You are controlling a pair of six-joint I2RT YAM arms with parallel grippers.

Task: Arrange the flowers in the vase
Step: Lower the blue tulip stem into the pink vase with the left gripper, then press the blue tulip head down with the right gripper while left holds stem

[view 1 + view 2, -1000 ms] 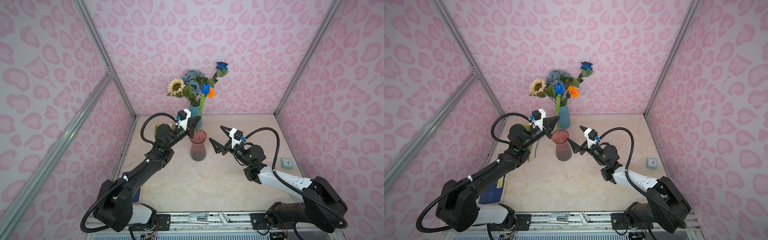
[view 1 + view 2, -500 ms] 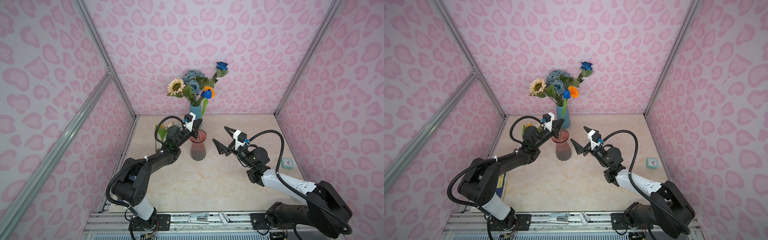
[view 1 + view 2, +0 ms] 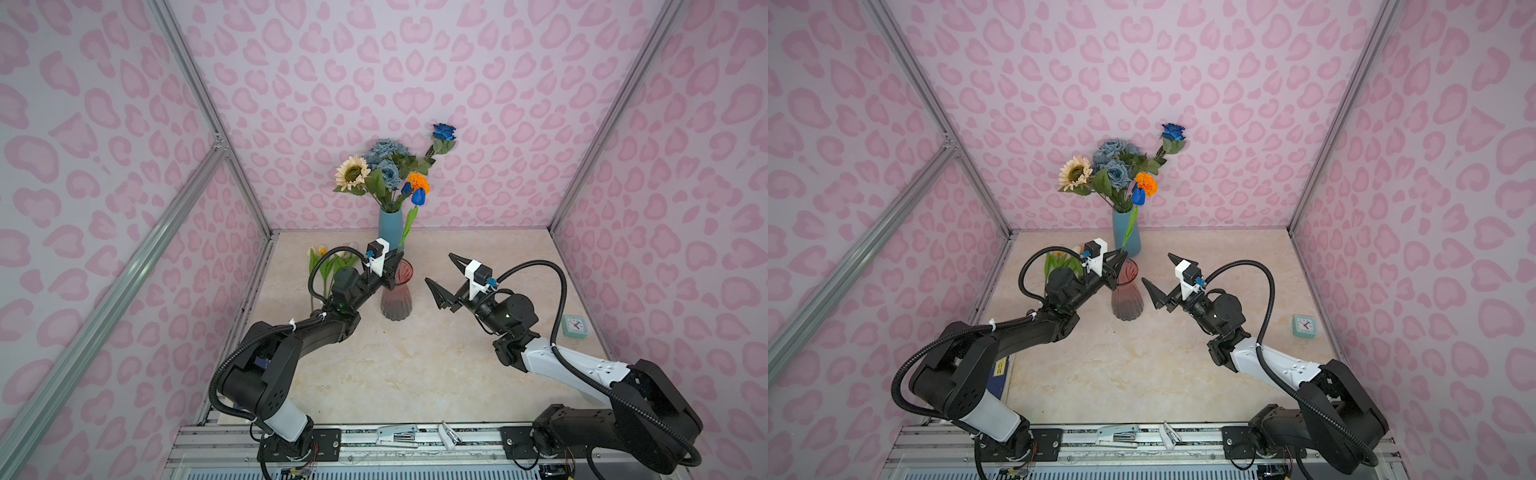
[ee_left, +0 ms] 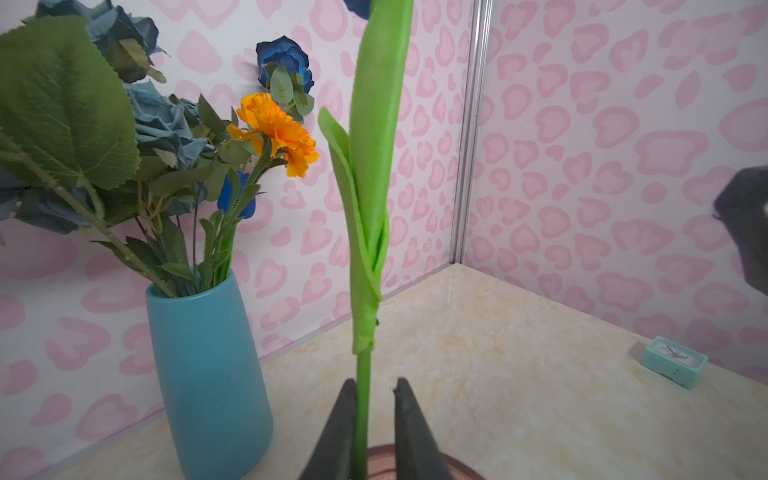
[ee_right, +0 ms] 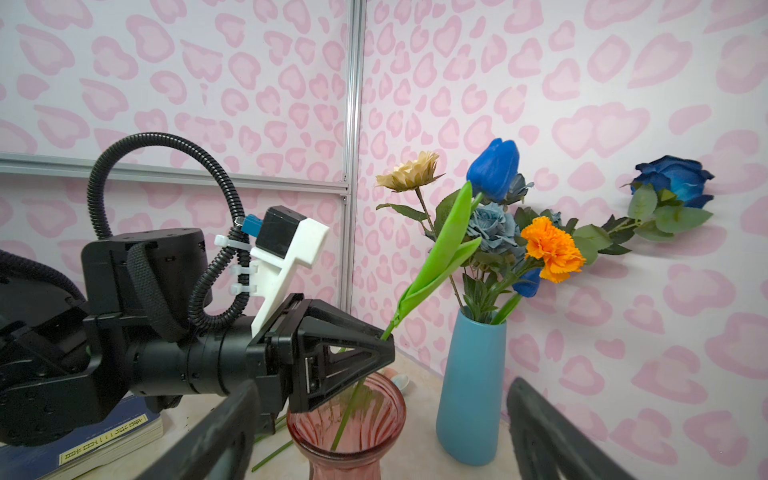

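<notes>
Since a moment ago the blue tulip (image 5: 494, 174) has sunk lower, and its stem (image 4: 362, 399) now stands inside the pink vase (image 5: 347, 432) of glass. Beside it the left pincer (image 4: 374, 384) has started to let go: its two jaws are a little apart, with the thin green stem between them and a gap on one side. Across from it the right pincer (image 3: 439, 268) is spread wide and holds nothing. It waits near the pink vase, not touching it.

That tulip looks light and bendy, like soft rubber. I think the bare stem under the leaves (image 4: 370, 166) is the best place to hold it, because leaves would fold and the head could squash. Glass can tip and break, so no bumping.

More tulips (image 3: 316, 250) lie on the desk (image 3: 415, 374) behind the left arm. At the back a tall blue vase (image 3: 390, 224) holds the sunflower (image 3: 352, 172), roses (image 3: 384, 151) and marigold (image 3: 417, 180). The desk looks smooth and pale, pink heart walls (image 3: 415, 62) close it in, and a little clock (image 3: 575, 326) sits far right
</notes>
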